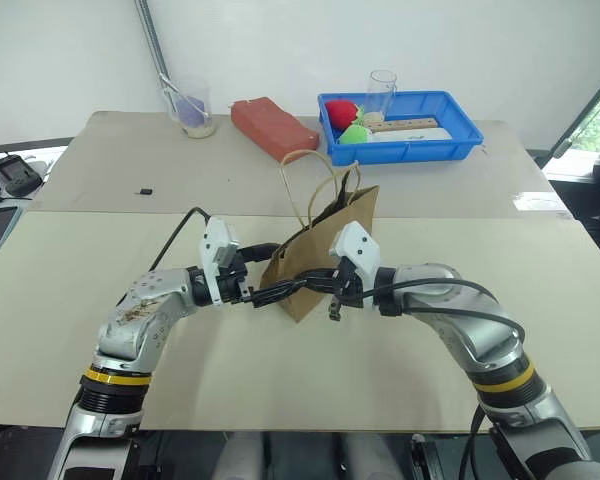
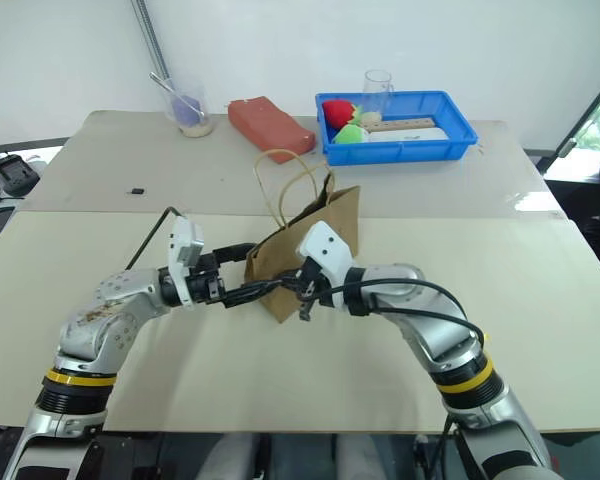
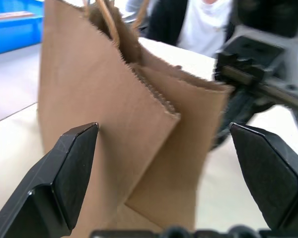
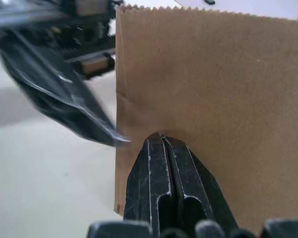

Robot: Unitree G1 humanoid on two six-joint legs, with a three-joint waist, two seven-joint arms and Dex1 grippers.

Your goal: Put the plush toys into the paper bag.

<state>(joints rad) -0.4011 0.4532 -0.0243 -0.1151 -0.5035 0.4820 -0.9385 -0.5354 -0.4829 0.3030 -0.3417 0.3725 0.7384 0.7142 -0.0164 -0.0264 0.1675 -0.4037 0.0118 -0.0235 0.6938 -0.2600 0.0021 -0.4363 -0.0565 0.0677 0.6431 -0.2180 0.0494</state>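
The paper bag [image 1: 320,250] stands upright near the middle of the near table, mouth up, its two looped handles [image 1: 315,180] rising above the rim. The right gripper [image 4: 161,144] is clenched, its two fingers pressed together against the bag's near side wall; whether paper is pinched between them cannot be told. Judged purpose: to steady the bag. The left gripper [image 3: 164,168] is spread fully wide with a folded corner of the bag between its fingers, grasping nothing, apparently poised to seize that edge and open the mouth.

Count: one bag, two grippers, two plush toys. On the far table: one blue tray [image 1: 460,140] on the right, one clear cup [image 1: 382,92] in it, one reddish block [image 1: 273,127], one plastic cup [image 1: 192,108] on the left.
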